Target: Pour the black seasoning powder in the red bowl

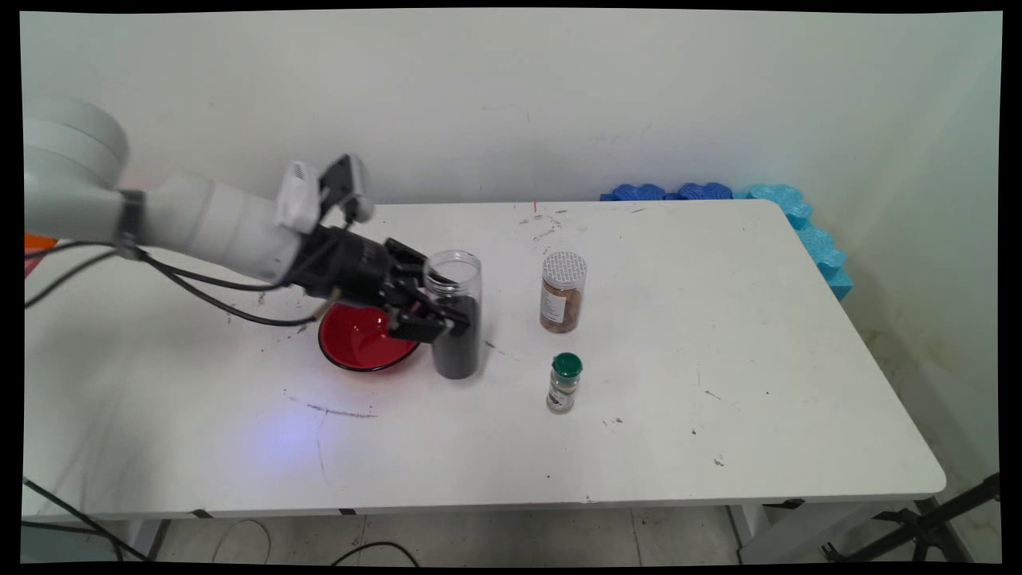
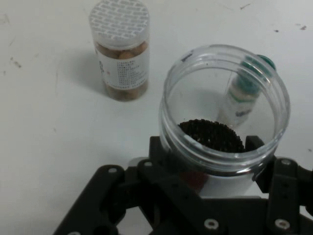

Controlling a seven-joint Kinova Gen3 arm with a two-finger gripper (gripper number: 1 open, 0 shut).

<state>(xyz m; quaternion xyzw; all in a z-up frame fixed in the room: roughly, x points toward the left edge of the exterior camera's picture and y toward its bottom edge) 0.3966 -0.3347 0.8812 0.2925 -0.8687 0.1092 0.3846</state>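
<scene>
Main view: gripper (image 1: 437, 313) clasps an open clear jar (image 1: 455, 323), dark-filled below, held above the table (image 1: 718, 359) beside a red bowl (image 1: 361, 342). Hand view: dark granules (image 2: 212, 134) inside; fingers (image 2: 254, 147) flank the jar; silver-lidded jar (image 2: 120, 49), green-capped bottle (image 2: 247, 93) beyond.

Clear lidless jar (image 1: 455, 319) (image 2: 224, 132), dark granules inside, upright above table beside red bowl (image 1: 363, 342).
</scene>
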